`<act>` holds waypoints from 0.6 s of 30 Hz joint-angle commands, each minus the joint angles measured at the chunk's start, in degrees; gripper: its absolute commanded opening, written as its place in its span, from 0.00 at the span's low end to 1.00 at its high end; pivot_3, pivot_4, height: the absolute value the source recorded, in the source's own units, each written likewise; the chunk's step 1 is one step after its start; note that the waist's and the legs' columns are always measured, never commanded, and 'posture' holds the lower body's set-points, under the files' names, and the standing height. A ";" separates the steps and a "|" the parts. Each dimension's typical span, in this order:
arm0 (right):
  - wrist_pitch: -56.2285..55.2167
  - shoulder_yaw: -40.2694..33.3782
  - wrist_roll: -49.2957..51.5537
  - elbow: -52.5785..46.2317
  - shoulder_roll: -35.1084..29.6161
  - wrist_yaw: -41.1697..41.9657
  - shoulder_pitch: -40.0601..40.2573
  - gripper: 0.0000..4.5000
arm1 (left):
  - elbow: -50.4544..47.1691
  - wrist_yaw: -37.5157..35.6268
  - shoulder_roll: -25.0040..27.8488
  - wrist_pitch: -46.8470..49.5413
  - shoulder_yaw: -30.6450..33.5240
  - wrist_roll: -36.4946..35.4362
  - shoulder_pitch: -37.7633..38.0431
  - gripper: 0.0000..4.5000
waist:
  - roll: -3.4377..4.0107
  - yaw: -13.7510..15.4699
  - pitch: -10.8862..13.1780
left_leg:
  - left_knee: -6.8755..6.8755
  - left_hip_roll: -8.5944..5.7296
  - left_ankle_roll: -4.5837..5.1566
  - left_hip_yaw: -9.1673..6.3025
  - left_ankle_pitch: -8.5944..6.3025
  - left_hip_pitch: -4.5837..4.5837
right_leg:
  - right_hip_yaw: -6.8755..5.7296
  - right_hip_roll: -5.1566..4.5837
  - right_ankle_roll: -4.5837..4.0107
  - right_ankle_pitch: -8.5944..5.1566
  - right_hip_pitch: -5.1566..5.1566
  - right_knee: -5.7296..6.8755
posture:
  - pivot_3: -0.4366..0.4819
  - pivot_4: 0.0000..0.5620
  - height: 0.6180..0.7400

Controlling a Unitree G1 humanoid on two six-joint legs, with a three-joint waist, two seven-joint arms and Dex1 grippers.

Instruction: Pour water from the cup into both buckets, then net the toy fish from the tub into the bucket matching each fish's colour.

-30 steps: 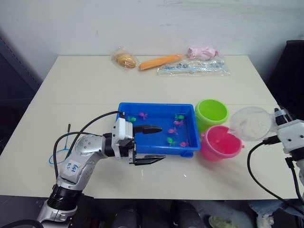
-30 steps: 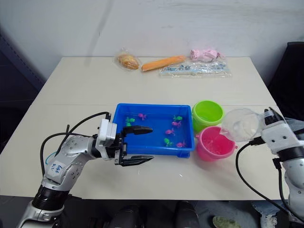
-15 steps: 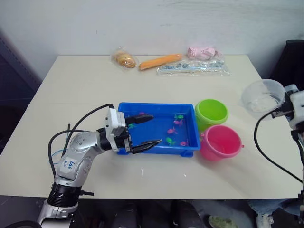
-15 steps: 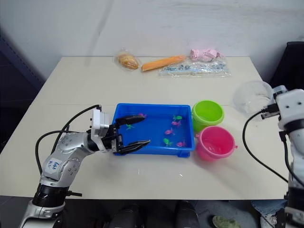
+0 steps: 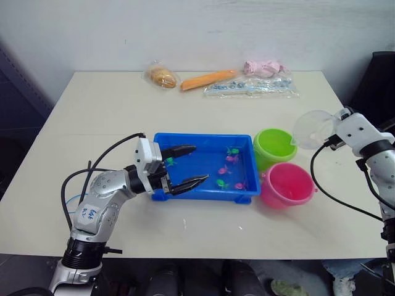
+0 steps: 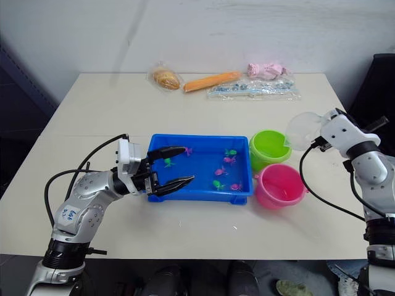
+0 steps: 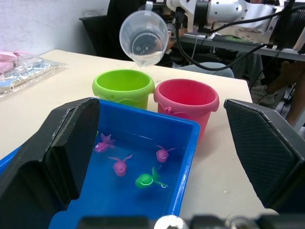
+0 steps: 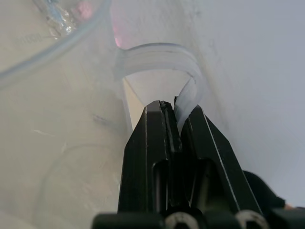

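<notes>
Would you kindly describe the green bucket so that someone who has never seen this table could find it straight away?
Start at the blue tub in the middle of the table; two small round buckets stand at its right-hand end. The green bucket is the one farther from the robot, with the pink bucket just in front of it. Its lime colour marks it out, and the clear cup is tipped above its rim.

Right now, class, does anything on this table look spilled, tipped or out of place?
Nothing stands out. The clear cup is tilted over the green bucket in the right tool, deliberately. Both buckets stand upright beside the blue tub.
</notes>
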 commanded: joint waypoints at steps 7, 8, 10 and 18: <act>-1.98 2.62 -7.01 -0.07 -1.93 -6.96 -3.30 0.01 | -1.13 0.96 -1.32 -1.97 0.37 0.25 -0.11 1.00 | 0.00 0.01 0.00 | 0.00 0.00 -0.01 0.00 0.01 -0.01 | 0.00 0.00 0.00 0.00 0.00 0.00 | 0.48 0.27 1.00; -2.57 3.07 -7.37 -0.03 -2.10 -7.09 -3.32 0.01 | -1.10 1.12 -1.43 -2.02 0.56 0.23 -0.10 1.00 | 0.00 0.00 0.00 | 0.00 0.00 -0.01 0.00 0.01 -0.02 | -0.01 0.00 0.00 0.00 0.00 0.00 | 0.48 0.27 1.00; -3.87 4.07 -8.44 0.19 -2.45 -7.75 -3.58 0.01 | -0.94 1.36 -1.59 -2.06 0.86 0.15 -0.20 1.00 | 0.00 0.00 0.00 | 0.00 0.00 -0.02 0.00 0.01 -0.01 | -0.01 0.01 0.00 0.00 0.00 0.00 | 0.48 0.27 1.00; -7.32 7.30 -13.61 0.80 -4.17 -10.39 -5.18 0.01 | -0.57 1.36 -2.16 -2.11 0.48 0.27 -0.48 1.00 | 0.00 -0.05 0.00 | -0.01 0.01 -0.03 0.00 0.02 -0.01 | -0.01 0.01 0.00 0.00 0.00 0.00 | 0.48 0.27 1.00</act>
